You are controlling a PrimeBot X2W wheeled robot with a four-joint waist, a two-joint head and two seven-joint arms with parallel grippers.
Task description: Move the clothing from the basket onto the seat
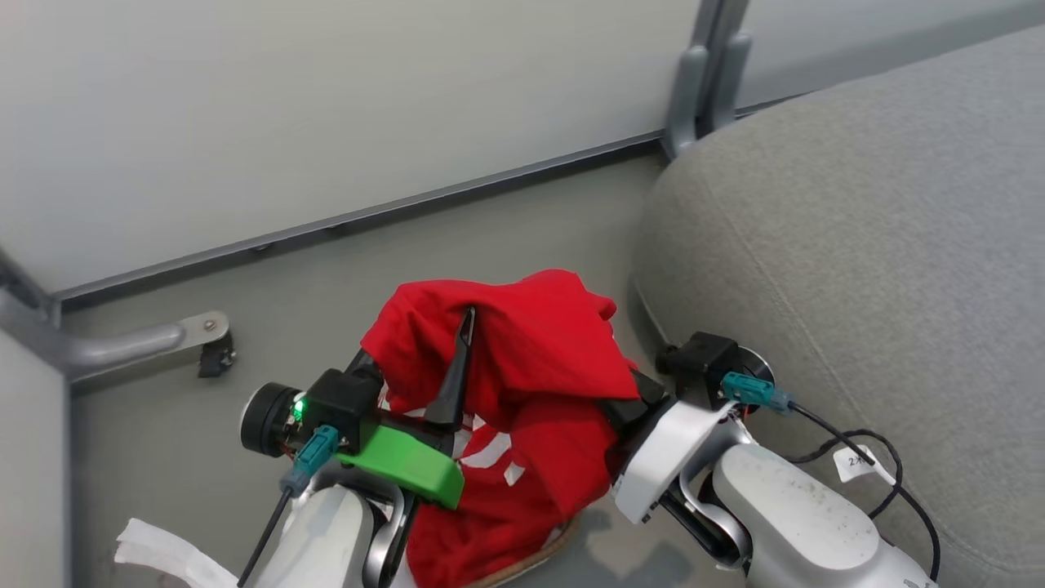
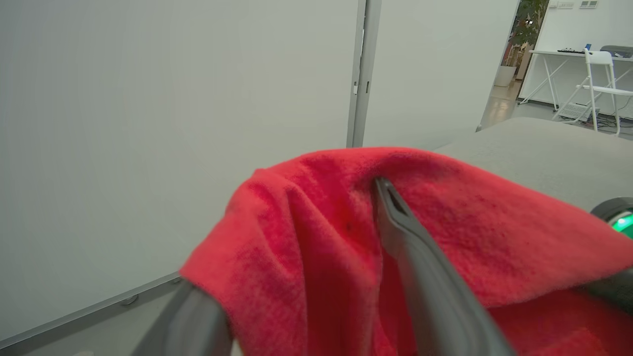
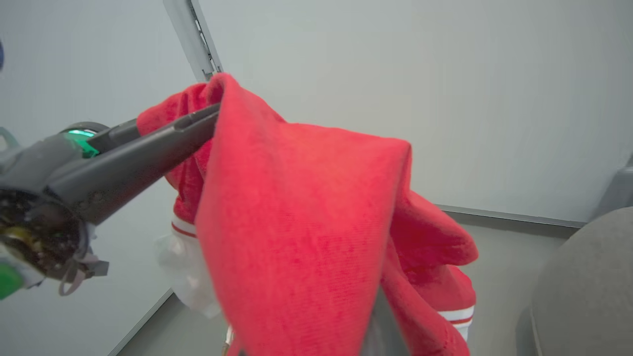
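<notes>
The red clothing [image 1: 531,343] hangs bunched above the floor, draped over both grippers, with white stripes [image 3: 452,316] at its lower edges. My left gripper [image 2: 282,232] is open: one dark finger [image 2: 400,232] lies over the fabric, the other [image 2: 190,316] stands far apart below it. The same finger [image 1: 459,359] points up in the head view. My right gripper [image 1: 604,384] is buried in the cloth, its fingers hidden, shut on the fabric. A sliver of the basket's brown rim [image 1: 535,557] peeks out under the clothing. The grey seat [image 1: 857,245] rises just to the right.
Pale partition panels [image 1: 326,106] close off the back, with a metal foot [image 1: 163,336] on the floor at left and a grey post [image 1: 702,82] beside the seat. A black cable [image 1: 865,457] loops off my right arm. A white sheet [image 3: 183,267] hangs behind the cloth.
</notes>
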